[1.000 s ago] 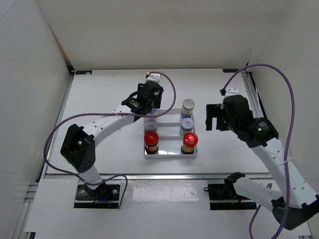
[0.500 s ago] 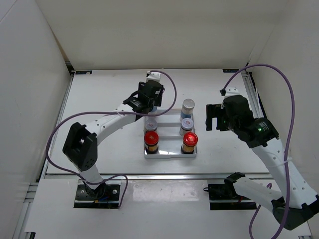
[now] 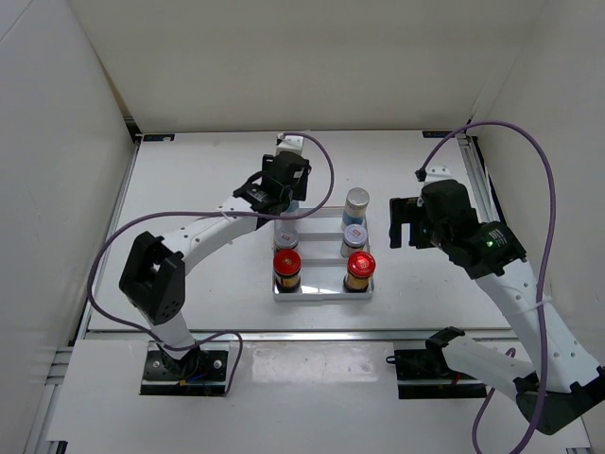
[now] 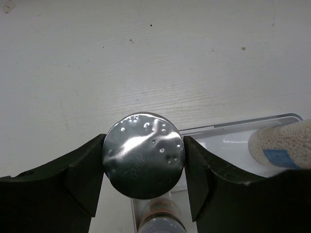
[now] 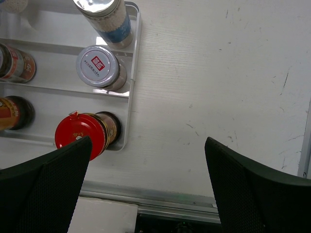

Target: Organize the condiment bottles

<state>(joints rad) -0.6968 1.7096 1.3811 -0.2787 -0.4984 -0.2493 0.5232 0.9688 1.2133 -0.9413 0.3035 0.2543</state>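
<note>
My left gripper (image 3: 285, 197) is shut on a tall silver-capped bottle, its fingers (image 4: 77, 179) on both sides of the silver cap (image 4: 144, 155), at the back left corner of the white divided tray (image 3: 321, 294). The cap hides the bottle's body. The tray holds a tall silver-capped bottle (image 3: 356, 203), two short silver-capped ones (image 3: 353, 236) (image 3: 286, 236) and two red-capped ones (image 3: 360, 268) (image 3: 286, 265). My right gripper (image 3: 401, 224) is open and empty, right of the tray; its view shows the red cap (image 5: 80, 136) and a short silver cap (image 5: 98, 65).
White walls stand on the left, back and right. A metal rail (image 3: 321, 333) runs along the table's near edge and another (image 3: 477, 175) along its right side. My right arm's purple cable (image 3: 529, 142) loops above the right side.
My left gripper with the tall bottle has shifted slightly toward the far side. The right arm has not moved.
</note>
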